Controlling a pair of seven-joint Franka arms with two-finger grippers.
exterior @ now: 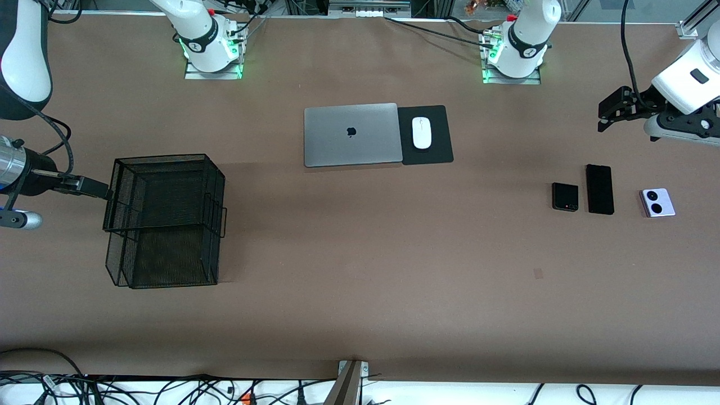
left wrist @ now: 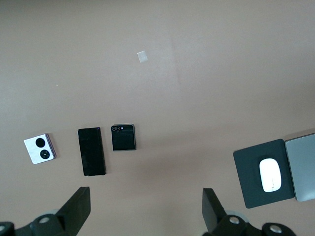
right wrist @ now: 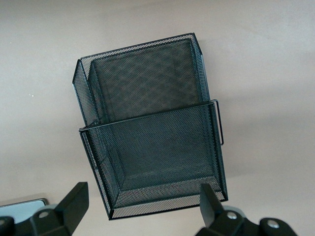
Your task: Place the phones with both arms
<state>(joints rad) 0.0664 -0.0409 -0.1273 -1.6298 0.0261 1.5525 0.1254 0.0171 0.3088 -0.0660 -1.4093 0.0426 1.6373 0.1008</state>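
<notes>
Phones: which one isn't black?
The lavender-white phone with two black lenses, at the left arm's end of the row. The squarish phone and long slim phone are black.

A plain matte brown counter is filling the frame. At centre right, a small squarish black phone, a long slim black slab phone and a lavender-white squarish phone with two black lenses are showing. At upper centre, a silver-grey laptop is bearing a black logo; a white mouse is contrasting with a black pad. At left, a black wire-mesh basket is showing a fine grid pattern.
</notes>
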